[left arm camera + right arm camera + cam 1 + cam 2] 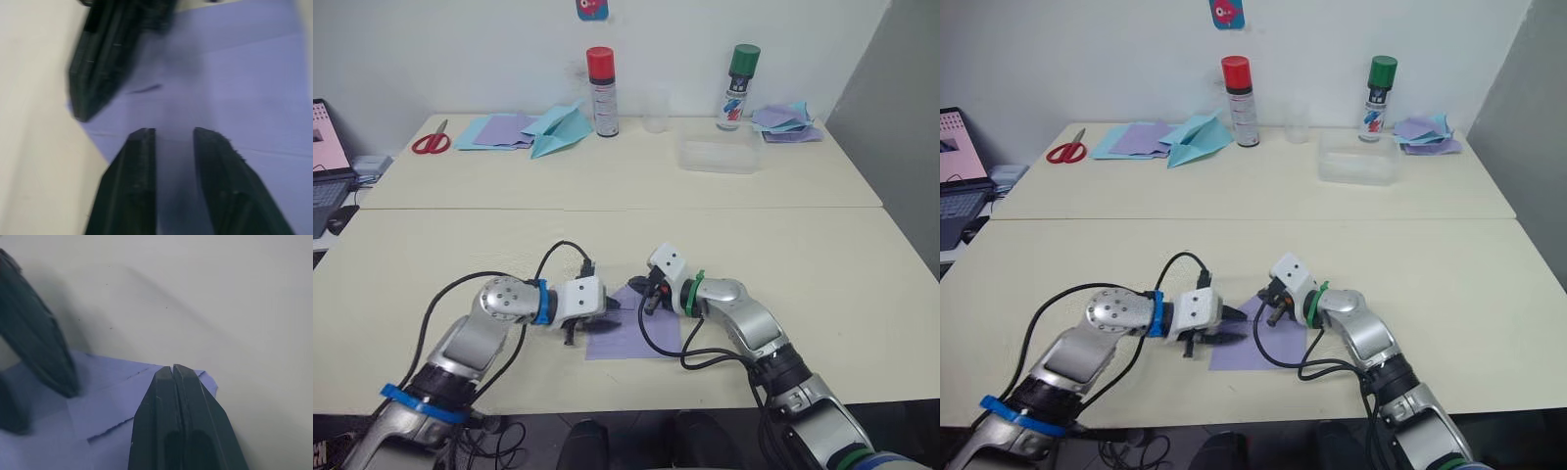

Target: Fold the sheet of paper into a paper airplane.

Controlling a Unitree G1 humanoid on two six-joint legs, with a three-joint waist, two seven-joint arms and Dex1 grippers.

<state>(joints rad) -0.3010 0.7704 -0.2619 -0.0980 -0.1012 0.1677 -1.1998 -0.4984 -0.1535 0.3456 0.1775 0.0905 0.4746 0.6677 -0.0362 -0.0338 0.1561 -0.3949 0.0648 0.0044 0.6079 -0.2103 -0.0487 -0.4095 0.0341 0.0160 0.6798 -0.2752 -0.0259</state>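
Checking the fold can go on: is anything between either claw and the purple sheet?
Nothing visible is. Both claws are already at the sheet of paper: the left claw, fingers slightly apart, lies over the paper, and the right claw, fingers together, sits at its folded corner. The scissors and spray cans stand on the far table.

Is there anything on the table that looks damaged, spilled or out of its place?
Nothing stands out. The sheet of paper lies flat on the table between the left gripper and the right gripper, with folds near its far edge. The spray cans, the scissors and the blue paper plane look undisturbed.
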